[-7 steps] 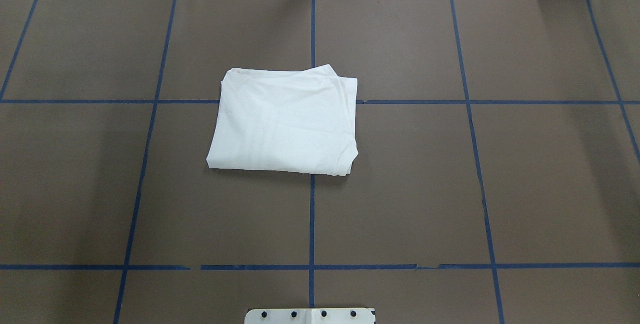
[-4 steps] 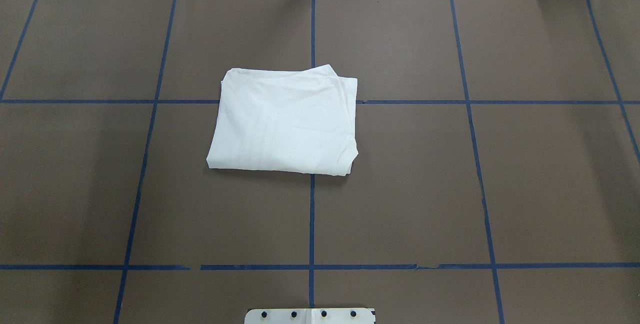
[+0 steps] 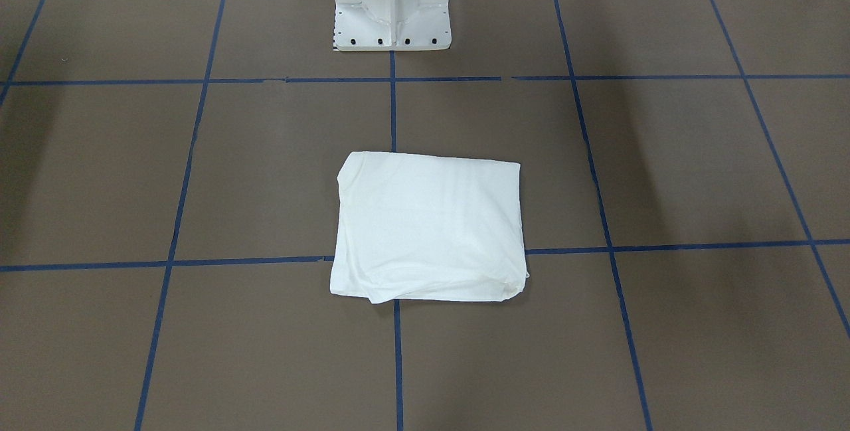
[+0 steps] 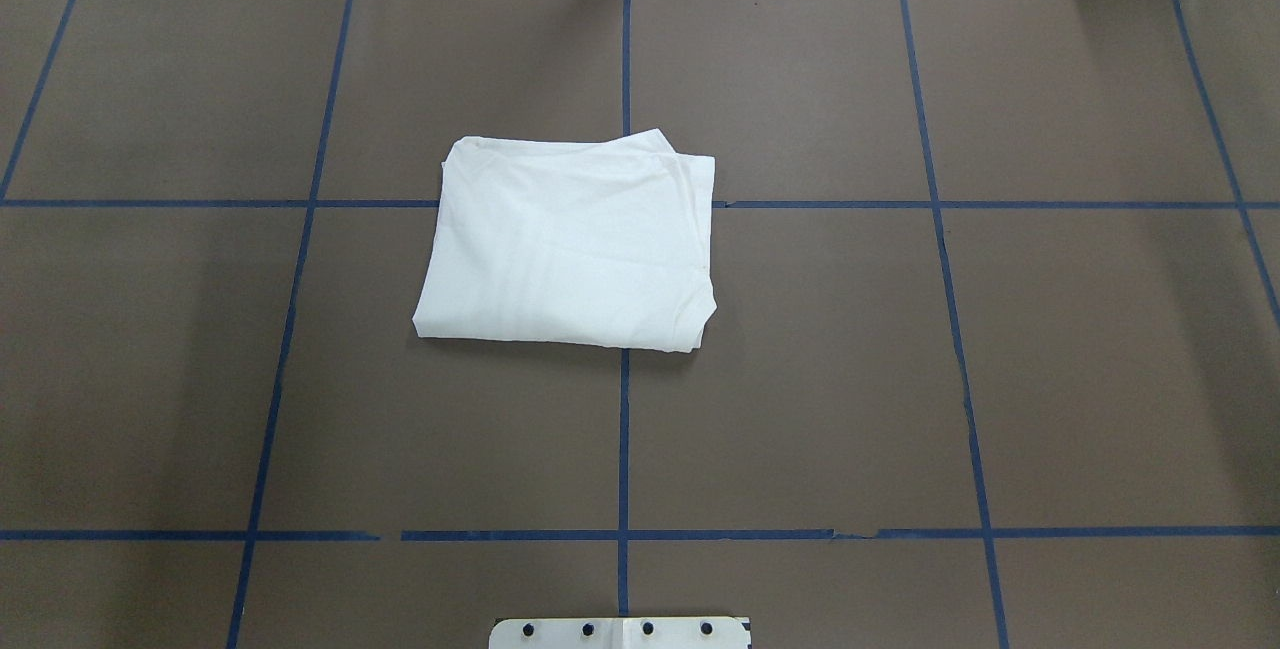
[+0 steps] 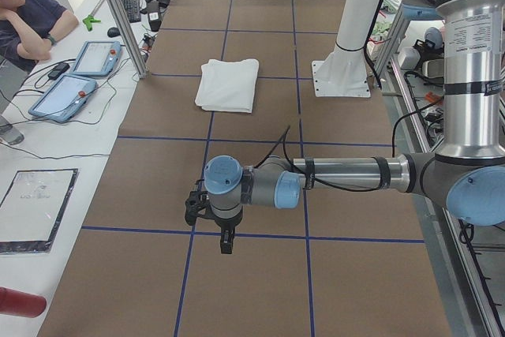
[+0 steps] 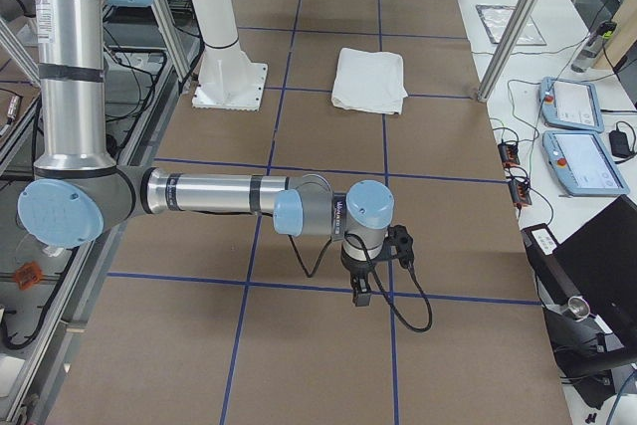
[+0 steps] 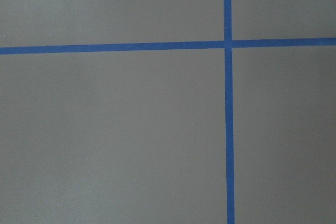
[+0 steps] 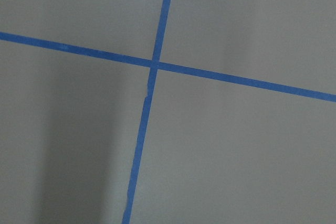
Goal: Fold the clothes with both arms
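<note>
Nothing has moved since a moment ago: the white shirt [image 4: 570, 244] lies in the same spot, folded into a neat, nearly square pile. It rests flat on the brown table [image 4: 1050, 379], right on top of a place where two blue tape lines [image 4: 623, 449] cross, and a few soft wrinkles and loose layers show along its edge on the far side from the robot. The white base [image 3: 392, 12] of the robot's post stands apart from the shirt, with bare brown table in between. Both arms are far off from the shirt. From the table's left end, the left arm [image 5: 347, 173] reaches out low over the table and the left gripper [image 5: 225, 242] points down beside a blue line. From the other end, the right arm [image 6: 214, 193] reaches out the same way and the right gripper [image 6: 360, 294] also points down near a blue line. I cannot tell if either gripper is wide or pinched tight, as they are too small and show only from the side. Each wrist camera sees only brown table and a blue cross. A person [image 5: 31, 17] sits at a side desk near two flat screens [image 5: 67, 96].
</note>
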`<act>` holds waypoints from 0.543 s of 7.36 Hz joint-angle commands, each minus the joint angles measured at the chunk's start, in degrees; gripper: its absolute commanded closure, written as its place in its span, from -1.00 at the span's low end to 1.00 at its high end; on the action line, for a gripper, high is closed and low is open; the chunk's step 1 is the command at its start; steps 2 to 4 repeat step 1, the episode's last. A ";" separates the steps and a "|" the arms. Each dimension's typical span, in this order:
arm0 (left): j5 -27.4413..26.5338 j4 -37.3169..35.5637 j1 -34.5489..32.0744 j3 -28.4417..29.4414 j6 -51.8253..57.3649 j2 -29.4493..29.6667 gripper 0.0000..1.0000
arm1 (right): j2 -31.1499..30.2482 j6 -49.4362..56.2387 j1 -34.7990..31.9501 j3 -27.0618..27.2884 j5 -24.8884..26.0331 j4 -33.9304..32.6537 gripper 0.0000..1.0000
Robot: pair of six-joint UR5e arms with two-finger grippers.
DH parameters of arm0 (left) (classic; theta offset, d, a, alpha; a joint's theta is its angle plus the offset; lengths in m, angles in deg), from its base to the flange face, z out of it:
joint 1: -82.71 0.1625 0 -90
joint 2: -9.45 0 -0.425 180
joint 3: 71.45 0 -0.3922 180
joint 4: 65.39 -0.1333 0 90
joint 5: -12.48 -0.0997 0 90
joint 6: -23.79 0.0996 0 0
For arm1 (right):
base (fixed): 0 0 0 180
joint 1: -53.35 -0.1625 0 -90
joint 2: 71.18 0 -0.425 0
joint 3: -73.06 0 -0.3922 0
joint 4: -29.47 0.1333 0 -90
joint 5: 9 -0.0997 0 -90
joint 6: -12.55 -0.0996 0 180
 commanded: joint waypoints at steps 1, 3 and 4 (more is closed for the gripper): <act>0.47 3.10 0.09 -0.18 -0.01 0.09 -1.00 | -0.93 0.38 -0.14 0.45 0.03 0.14 -1.00; 0.47 3.10 0.09 -0.18 -0.01 0.09 -1.00 | -0.93 0.38 -0.14 0.45 0.03 0.14 -1.00; 0.47 3.10 0.09 -0.18 -0.01 0.09 -1.00 | -0.93 0.38 -0.14 0.45 0.03 0.14 -1.00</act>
